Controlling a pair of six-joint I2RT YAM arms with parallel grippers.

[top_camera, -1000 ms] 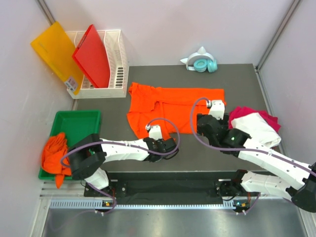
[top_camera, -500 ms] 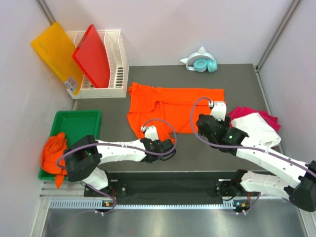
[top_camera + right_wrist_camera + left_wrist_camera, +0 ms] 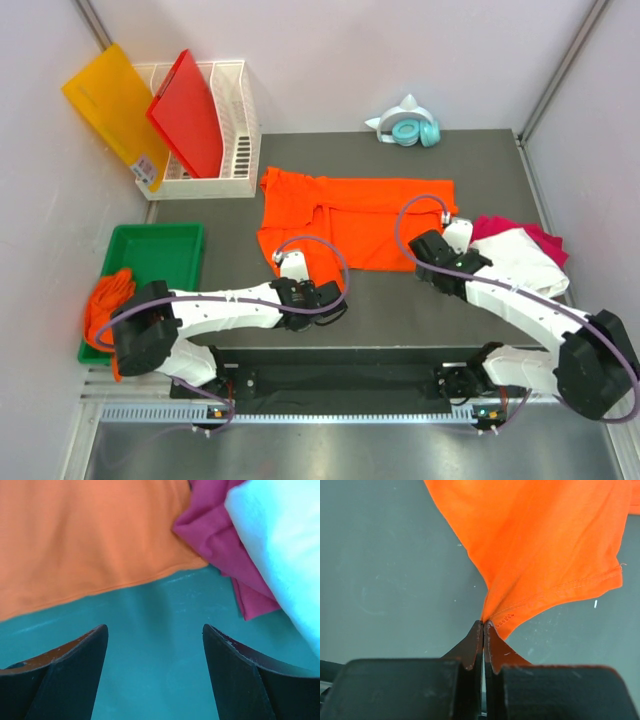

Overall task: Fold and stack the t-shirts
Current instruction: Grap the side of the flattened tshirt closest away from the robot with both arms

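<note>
You see only edges of the magenta shirt (image 3: 545, 238); the white shirt (image 3: 524, 256) covers the rest. The left wrist view's top edge cuts off the orange shirt (image 3: 545, 540).

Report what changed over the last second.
The left tool slid left along the near hem of the orange t-shirt and shut on its edge. The right tool, open and empty, shifted right toward that shirt's corner beside the magenta t-shirt. The white t-shirt and the magenta one stayed put.
</note>
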